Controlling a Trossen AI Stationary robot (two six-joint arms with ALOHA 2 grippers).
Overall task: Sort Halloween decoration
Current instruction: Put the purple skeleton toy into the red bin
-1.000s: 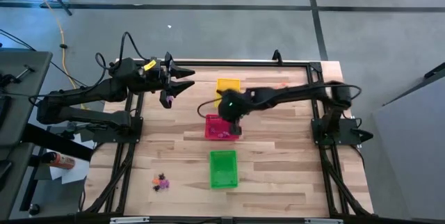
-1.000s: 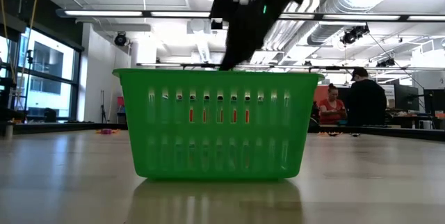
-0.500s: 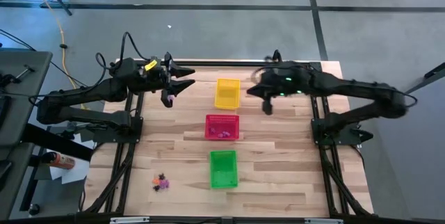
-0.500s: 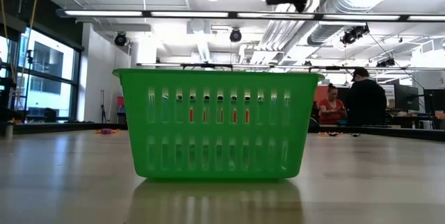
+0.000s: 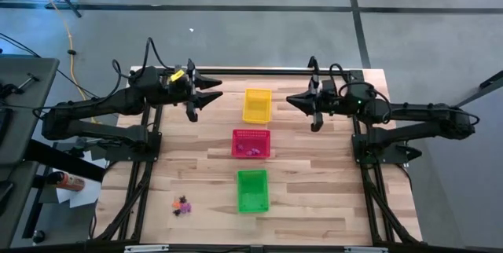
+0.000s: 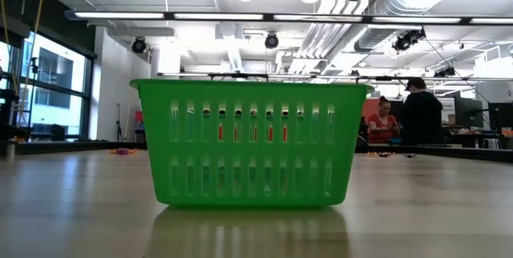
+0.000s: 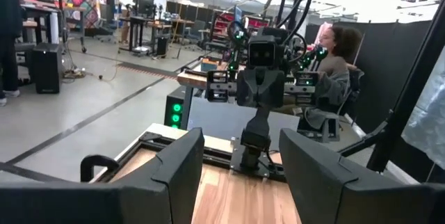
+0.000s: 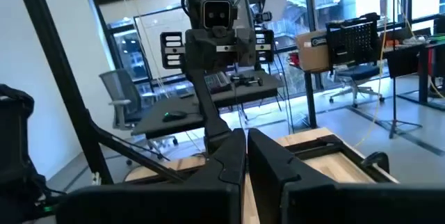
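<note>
A small heap of Halloween decoration trinkets [image 5: 182,204], black, orange and purple-pink, lies on the table near its front left. A few purple ones [image 5: 253,151] lie in the red basket [image 5: 251,133]. The yellow basket [image 5: 257,105] stands behind it and the green basket [image 5: 252,191] in front, in one row down the table's middle. My left gripper [image 5: 214,91] hovers open and level at the far left, with nothing between its fingers [image 7: 174,175]. My right gripper [image 5: 291,100] hovers shut and level at the far right, to the right of the yellow basket, holding nothing.
The green basket [image 6: 251,142] fills the low view. A black frame rail [image 5: 259,71] runs along the table's far edge. People sit and stand in the room beyond the table. Bare wood lies to the left and right of the basket row.
My right gripper has risen from over the red basket and drawn back toward the table's far right. It has tipped from pointing down to level, and has stayed shut. The baskets and trinkets have kept their places.
</note>
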